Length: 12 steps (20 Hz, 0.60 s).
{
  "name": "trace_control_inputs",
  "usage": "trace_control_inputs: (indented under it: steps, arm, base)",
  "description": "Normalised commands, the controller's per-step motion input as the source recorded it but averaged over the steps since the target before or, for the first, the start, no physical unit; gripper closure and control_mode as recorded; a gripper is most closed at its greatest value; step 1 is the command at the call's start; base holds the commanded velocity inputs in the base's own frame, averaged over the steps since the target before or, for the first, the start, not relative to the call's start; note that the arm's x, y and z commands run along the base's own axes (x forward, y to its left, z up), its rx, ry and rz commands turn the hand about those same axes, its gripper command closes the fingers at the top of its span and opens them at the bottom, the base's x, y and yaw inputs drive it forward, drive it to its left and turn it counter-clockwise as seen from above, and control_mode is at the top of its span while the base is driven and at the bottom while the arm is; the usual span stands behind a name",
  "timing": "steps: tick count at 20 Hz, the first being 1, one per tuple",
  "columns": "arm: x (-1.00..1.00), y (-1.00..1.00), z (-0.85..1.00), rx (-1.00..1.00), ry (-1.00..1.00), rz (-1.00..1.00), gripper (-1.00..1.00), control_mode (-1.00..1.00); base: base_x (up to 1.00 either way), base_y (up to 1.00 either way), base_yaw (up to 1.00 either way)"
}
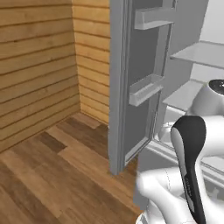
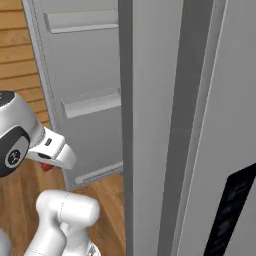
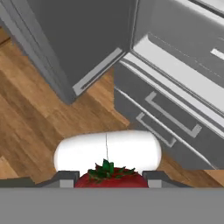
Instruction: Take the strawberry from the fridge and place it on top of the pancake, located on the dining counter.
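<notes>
Wood floor [image 3: 30, 118] | fridge [image 3: 175, 87] door open | fingers [image 3: 107, 180] grasping strawberry [image 3: 111, 177]

strawberry [image 3: 111, 177] bottom cut off, fridge [image 1: 131, 78] cropped

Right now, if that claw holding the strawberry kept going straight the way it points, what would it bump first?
Probably the wood floor in front of the fridge; the gripper points down there, though depth is unclear.

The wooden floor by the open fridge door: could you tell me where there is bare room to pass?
Bare floor stretches from the plank wall to the open door. It is tighter between the door's foot and the lower drawers.
</notes>
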Motion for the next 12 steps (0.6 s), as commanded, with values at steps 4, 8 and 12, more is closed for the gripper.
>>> trace_control_inputs:
  steps: [4,8,12]
  arm:
    - [0.00,0.00,0.00,0.00,0.00,0.00,1.00,1.00]
    - [0.00,0.00,0.00,0.00,0.00,0.00,1.00,1.00]
    - [0.00,0.00,0.00,0.00,0.00,0.00,1.00,1.00]
  base:
    - [-0.59,0.43,0.84]
    - [-0.33,0.69,0.83]
    - [0.00,0.92,0.62]
